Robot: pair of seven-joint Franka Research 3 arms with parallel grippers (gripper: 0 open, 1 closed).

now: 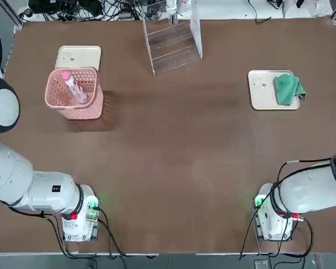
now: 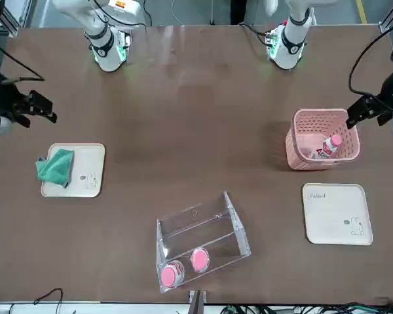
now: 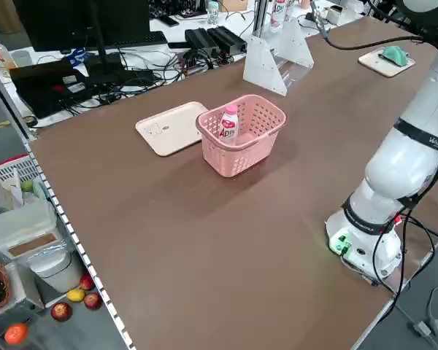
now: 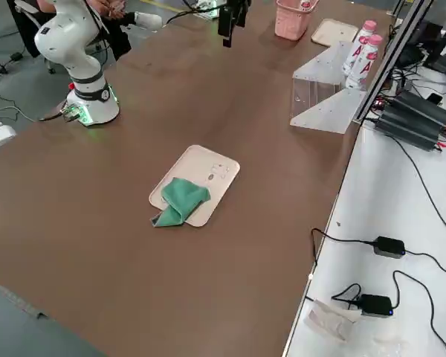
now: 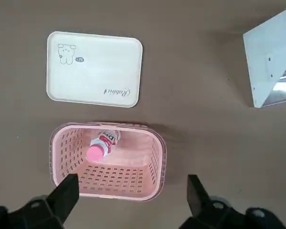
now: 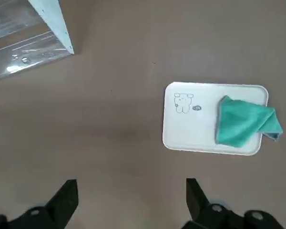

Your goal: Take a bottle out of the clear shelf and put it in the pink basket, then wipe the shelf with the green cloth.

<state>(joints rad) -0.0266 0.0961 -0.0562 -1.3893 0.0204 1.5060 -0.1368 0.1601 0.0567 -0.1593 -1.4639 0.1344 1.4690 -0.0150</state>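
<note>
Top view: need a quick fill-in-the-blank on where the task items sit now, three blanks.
1. The bottle lies inside the pink ____.
2. The green cloth rests on a cream ____.
3. The pincers' fingers, left and right, are both ____.

Missing words: basket; tray; open

**White arms, black fingers**

Both arms have smooth white rounded shells with black joint rings. Each base glows green, with small red parts beside, and black cables trail off. The left gripper and right gripper have black angular fingers.
</note>
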